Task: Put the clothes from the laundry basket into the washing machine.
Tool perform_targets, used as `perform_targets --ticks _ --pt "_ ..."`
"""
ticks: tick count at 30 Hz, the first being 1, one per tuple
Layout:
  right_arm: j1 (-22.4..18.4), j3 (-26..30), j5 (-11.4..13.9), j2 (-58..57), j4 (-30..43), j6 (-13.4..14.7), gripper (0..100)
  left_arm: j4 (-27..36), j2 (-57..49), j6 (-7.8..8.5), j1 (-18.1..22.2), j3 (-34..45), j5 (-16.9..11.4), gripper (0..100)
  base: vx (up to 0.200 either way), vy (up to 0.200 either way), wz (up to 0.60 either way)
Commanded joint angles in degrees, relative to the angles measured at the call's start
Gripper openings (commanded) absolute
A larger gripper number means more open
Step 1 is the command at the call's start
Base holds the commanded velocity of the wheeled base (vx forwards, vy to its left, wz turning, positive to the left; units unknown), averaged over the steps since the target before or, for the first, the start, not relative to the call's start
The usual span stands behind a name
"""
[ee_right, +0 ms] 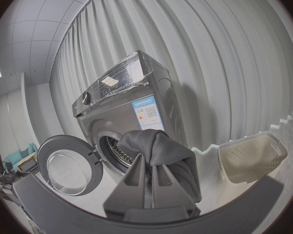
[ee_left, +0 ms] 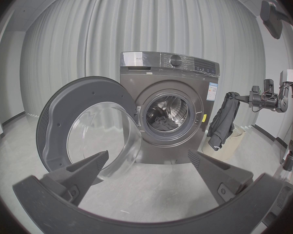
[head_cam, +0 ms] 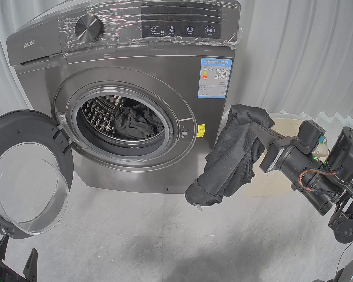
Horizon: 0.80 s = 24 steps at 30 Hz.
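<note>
The grey washing machine (head_cam: pixel 145 71) stands with its round door (head_cam: pixel 23 173) swung wide open to the left. Dark clothes (head_cam: pixel 135 122) lie inside the drum. My right gripper (head_cam: pixel 259 128) is shut on a dark grey garment (head_cam: pixel 231 157), which hangs in the air to the right of the machine, above the cream laundry basket (head_cam: pixel 287 117). In the right wrist view the garment (ee_right: pixel 159 150) drapes over the shut gripper (ee_right: pixel 151 176), and the basket (ee_right: pixel 250 160) looks empty inside. My left gripper (head_cam: pixel 15 259) is low at the front left, open and holding nothing.
White curtains hang behind and beside the machine. The pale tiled floor (head_cam: pixel 145 232) in front of the drum opening is bare. The open door (ee_left: pixel 88 127) stands between my left gripper (ee_left: pixel 149 166) and the machine.
</note>
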Motion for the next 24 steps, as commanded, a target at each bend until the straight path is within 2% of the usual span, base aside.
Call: perform_targets --ticks 1,8,24 --pt "0.1 0.1 0.1 0.1 0.0 0.0 0 0.0 -0.8 -0.02 0.0 0.8 0.0 100 0.0 0.0 0.0" --pt "0.1 0.3 0.1 0.1 0.0 0.0 0 0.0 -0.8 0.07 0.0 0.8 0.0 100 0.0 0.0 0.0" --pt "0.1 0.3 0.1 0.1 0.0 0.0 0 0.0 -0.9 -0.02 0.0 0.8 0.0 100 0.0 0.2 0.0"
